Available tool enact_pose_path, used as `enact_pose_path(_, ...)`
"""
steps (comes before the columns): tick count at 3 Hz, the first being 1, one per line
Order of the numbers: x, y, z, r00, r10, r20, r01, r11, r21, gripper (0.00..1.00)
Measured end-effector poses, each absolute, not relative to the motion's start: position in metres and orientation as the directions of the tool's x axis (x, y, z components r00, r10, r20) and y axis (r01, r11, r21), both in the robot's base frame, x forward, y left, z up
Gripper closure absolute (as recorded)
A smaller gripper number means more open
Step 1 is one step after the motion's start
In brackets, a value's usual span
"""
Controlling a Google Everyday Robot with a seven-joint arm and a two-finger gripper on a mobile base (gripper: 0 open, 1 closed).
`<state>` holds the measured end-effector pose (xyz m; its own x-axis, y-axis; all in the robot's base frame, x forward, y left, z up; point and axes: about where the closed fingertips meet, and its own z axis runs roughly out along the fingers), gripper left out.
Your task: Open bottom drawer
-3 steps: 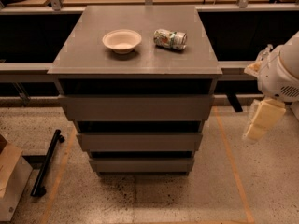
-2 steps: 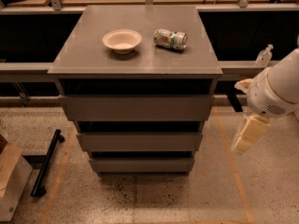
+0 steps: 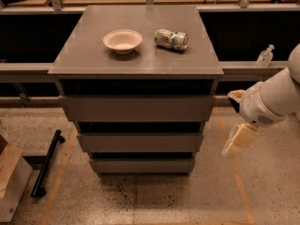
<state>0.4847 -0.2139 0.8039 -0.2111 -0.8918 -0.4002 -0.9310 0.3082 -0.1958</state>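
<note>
Bottom drawer [image 3: 143,165] shut, claw [image 3: 239,142] up off its right.
The claw is released. It should likely drop, swing in front and hook the upper lip.

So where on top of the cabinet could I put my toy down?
The cabinet top is bare along its front edge, left of the bowl and right of the can. Between those two it is tight. The gripper hangs right of the cabinet, apart from the bottom drawer.
</note>
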Motion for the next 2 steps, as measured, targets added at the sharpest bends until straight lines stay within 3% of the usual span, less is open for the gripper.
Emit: enact_pose_path(2,0.497,-0.198,0.746,-0.255,-0.855,-0.451,-0.94,0.328,-0.091,0.0)
